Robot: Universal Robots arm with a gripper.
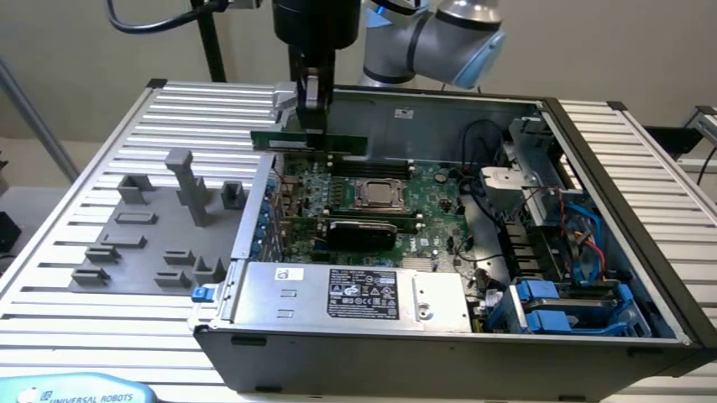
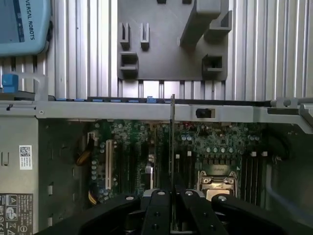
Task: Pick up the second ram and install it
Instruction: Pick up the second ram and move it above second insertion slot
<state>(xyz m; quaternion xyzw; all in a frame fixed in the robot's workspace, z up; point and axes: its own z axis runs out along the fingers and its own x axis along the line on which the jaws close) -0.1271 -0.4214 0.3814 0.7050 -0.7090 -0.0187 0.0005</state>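
The ram [image 1: 342, 143] is clamped at mid-length in the hand [image 1: 311, 126] and is held level, on edge, above the motherboard [image 1: 435, 201], beside its socket [image 1: 379, 195].

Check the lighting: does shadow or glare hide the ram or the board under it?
Exterior view: even light, second ram well lit in the pincer, mild sheen on the power supply cover. Wrist view: motherboard dim inside the case, the ram a thin edge-on line against it.

Beige wall [image 1: 67, 34], slatted alu table [image 1: 67, 227]
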